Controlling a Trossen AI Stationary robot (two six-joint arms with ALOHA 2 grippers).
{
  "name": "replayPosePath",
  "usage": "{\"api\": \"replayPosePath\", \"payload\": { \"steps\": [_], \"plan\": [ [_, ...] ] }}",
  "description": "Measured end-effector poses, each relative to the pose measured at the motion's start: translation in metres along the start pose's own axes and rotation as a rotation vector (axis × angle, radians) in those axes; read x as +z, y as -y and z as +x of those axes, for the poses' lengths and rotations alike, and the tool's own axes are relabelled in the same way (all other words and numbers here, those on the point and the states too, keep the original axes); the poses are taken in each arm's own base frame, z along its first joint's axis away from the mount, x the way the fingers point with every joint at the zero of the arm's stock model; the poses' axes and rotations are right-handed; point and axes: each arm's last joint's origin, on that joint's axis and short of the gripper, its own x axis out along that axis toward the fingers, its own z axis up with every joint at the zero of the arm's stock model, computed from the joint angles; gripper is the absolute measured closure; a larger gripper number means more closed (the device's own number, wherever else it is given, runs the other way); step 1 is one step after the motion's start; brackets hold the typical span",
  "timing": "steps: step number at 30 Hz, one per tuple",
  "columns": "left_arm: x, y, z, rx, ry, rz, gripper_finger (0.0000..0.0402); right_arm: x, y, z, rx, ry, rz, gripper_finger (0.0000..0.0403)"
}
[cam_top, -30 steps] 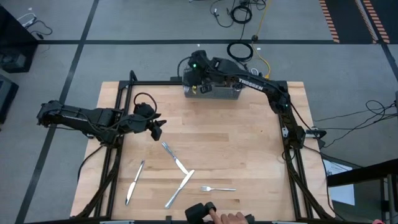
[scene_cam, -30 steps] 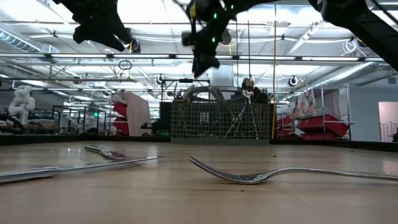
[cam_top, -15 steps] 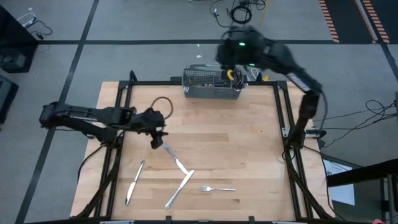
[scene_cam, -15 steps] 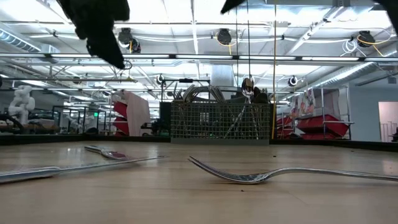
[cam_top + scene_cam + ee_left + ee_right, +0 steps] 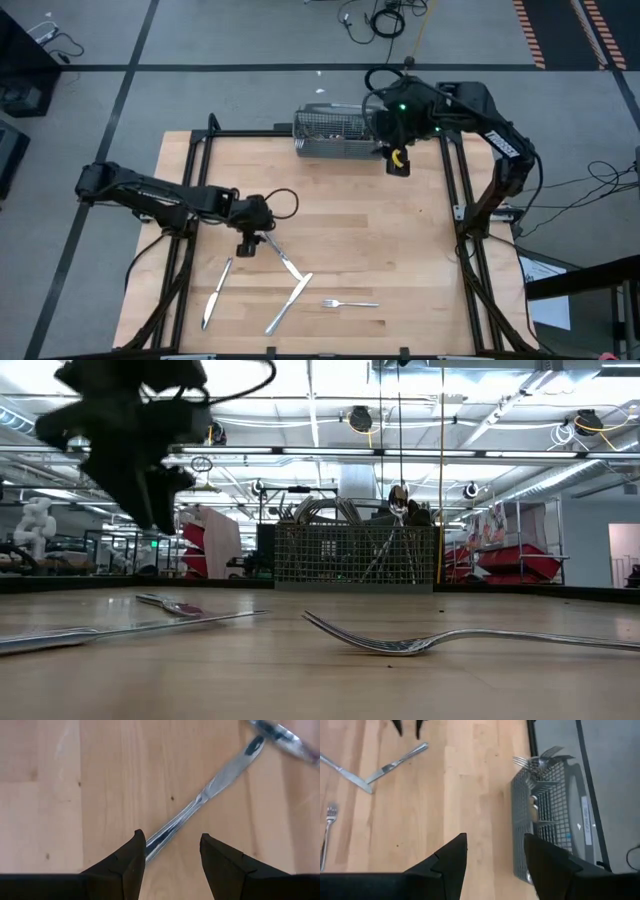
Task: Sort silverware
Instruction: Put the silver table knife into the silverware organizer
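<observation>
Three table knives and a fork lie flat on the wooden table: a knife point(image 5: 281, 255), a knife point(image 5: 291, 302), a knife point(image 5: 216, 292) and the fork point(image 5: 350, 302). My left gripper point(image 5: 248, 245) hovers open over the handle end of the first knife point(image 5: 200, 802). Its fingers stand on either side of that end, and the low view shows the left gripper point(image 5: 140, 490) above the tabletop. My right gripper point(image 5: 397, 165) is open beside the right end of the grey wire basket point(image 5: 338, 136). The basket point(image 5: 550, 815) holds forks and other silverware standing upright.
The basket point(image 5: 355, 555) stands at the table's far edge. In the low view the fork point(image 5: 430, 642) lies nearest, with knives point(image 5: 130, 628) to its left. Another piece point(image 5: 285, 740) crosses the knife's blade tip. Bare wood lies between the basket and the loose silverware.
My left gripper has moved toward the table's near edge and come down over the knife's handle end. My right arm has swung from over the basket's left end, up and back, then to the basket's right end. A person's hand at the near edge has gone.
</observation>
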Motion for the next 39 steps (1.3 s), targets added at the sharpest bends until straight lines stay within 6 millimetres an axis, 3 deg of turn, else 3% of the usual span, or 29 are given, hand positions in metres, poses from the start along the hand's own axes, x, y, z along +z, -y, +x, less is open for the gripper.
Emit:
{"api": "replayPosePath", "payload": {
  "steps": [9, 16, 22, 25, 29, 38, 39],
  "plan": [
    [-0.022, -0.003, 0.030, 0.017, 0.112, 0.113, 0.0212, 0.002, -0.008, 0.000, 0.014, 0.002, -0.024, 0.0220],
    [-0.039, -0.003, 0.051, -0.013, 0.050, 0.248, 0.0212, 0.002, -0.008, 0.000, 0.014, 0.001, 0.010, 0.0220],
    [-0.040, -0.006, 0.077, -0.018, 0.110, 0.313, 0.0217, 0.002, -0.008, 0.000, 0.014, 0.002, 0.068, 0.0220],
    [-0.040, -0.006, 0.090, -0.045, 0.094, 0.308, 0.0250, 0.002, -0.008, 0.000, 0.015, 0.002, 0.098, 0.0220],
    [-0.037, -0.005, 0.103, -0.067, 0.129, 0.316, 0.0358, 0.002, -0.009, 0.000, 0.021, 0.002, 0.116, 0.0220],
    [-0.027, -0.018, 0.105, 0.014, 0.213, -0.029, 0.0367, 0.002, -0.009, -0.002, -0.003, 0.001, 0.127, 0.0220],
    [-0.026, -0.020, 0.103, 0.033, 0.234, -0.068, 0.0386, 0.001, -0.009, -0.002, -0.022, -0.001, 0.118, 0.0220]
  ]
}}
